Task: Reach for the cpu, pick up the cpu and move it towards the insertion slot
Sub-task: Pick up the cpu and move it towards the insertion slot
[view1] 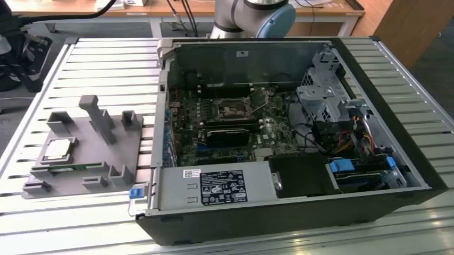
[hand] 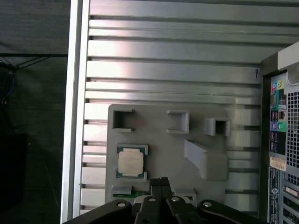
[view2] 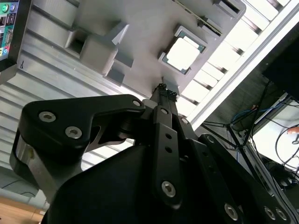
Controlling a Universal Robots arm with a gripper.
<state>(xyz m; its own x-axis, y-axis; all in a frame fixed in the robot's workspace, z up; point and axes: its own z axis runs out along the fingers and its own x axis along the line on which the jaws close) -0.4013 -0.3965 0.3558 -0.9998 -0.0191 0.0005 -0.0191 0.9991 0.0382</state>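
The cpu point(view1: 58, 149), a flat silver square with a green rim, lies in a pocket of the grey fixture point(view1: 85, 159) at the exterior view's left. Both wrist views look down on the cpu point(hand: 130, 162) point(view2: 183, 52) from well above. My gripper point(hand: 160, 181) point(view2: 162, 88) hangs above the fixture with its black fingertips pressed together and nothing between them, offset a little to one side of the chip. The insertion slot point(view1: 232, 109) is a dark square socket with a silvery frame on the motherboard inside the open computer case.
The open black computer case point(view1: 397, 159) fills the middle and the exterior view's right, on a ribbed aluminium table point(view1: 106, 64). A green memory stick point(view1: 67, 169) lies in the fixture beside the cpu. Grey posts point(view1: 95, 117) rise from the fixture. The arm's base point(view1: 255, 16) stands behind the case.
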